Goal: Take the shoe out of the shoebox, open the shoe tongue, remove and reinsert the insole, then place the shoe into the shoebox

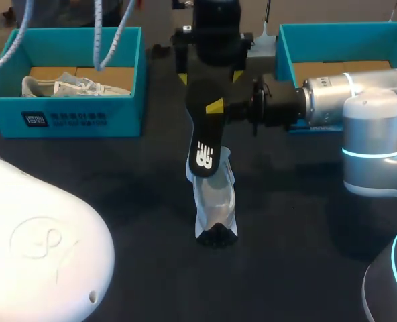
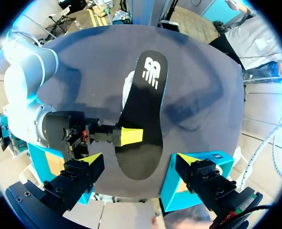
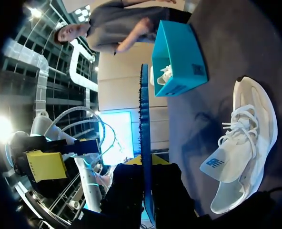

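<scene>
The dark counter (image 1: 118, 201) carries a left shoebox (image 1: 71, 119) with a second shoe (image 1: 71, 86) inside and a right shoebox (image 1: 286, 54); the white shoe (image 1: 215, 208) lies on the counter between them; the black insole (image 1: 204, 151) is held over it, pinched in the right gripper (image 1: 215, 107); the left gripper (image 2: 141, 161) is spread wide, holding nothing.

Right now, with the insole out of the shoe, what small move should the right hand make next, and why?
Probably tilt and lower the insole toward the opening of the shoe: the right hand is shut on it in the air, and the shoe rests on the table just beneath.
</scene>
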You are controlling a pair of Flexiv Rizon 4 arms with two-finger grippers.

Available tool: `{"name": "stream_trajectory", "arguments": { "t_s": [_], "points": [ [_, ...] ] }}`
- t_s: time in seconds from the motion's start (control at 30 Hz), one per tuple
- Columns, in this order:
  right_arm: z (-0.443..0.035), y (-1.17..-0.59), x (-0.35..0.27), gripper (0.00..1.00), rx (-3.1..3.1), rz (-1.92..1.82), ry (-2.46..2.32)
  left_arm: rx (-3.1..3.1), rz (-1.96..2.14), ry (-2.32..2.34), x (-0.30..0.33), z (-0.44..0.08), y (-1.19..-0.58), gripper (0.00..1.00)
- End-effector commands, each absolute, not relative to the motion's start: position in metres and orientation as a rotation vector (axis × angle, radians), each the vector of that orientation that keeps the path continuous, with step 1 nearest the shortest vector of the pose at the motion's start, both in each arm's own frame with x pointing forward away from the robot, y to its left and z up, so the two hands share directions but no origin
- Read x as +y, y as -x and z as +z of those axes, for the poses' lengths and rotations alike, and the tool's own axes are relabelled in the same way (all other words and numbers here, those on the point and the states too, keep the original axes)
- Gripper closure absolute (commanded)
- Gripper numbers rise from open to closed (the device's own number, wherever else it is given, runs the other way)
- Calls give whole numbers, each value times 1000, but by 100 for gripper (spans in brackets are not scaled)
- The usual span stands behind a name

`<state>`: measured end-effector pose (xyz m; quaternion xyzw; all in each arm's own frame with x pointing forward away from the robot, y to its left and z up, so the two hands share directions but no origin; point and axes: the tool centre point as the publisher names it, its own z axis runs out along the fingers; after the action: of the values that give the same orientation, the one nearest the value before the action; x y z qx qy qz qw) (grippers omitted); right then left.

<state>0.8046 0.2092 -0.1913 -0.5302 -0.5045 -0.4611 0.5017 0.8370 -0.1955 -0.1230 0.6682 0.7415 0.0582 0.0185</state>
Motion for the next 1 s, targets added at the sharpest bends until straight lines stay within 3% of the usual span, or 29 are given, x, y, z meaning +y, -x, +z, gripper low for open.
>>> {"name": "stream_trajectory", "arguments": {
  "t_s": [0.03,1.0],
  "points": [
    [-190,-803,207,100,-1218,-1113,1288,2309,186,-2077,-197,-123,-838,0],
    [-187,-803,198,100,-1200,-1121,1301,2231,-35,-2010,-189,-129,-836,0]
  ]
}}
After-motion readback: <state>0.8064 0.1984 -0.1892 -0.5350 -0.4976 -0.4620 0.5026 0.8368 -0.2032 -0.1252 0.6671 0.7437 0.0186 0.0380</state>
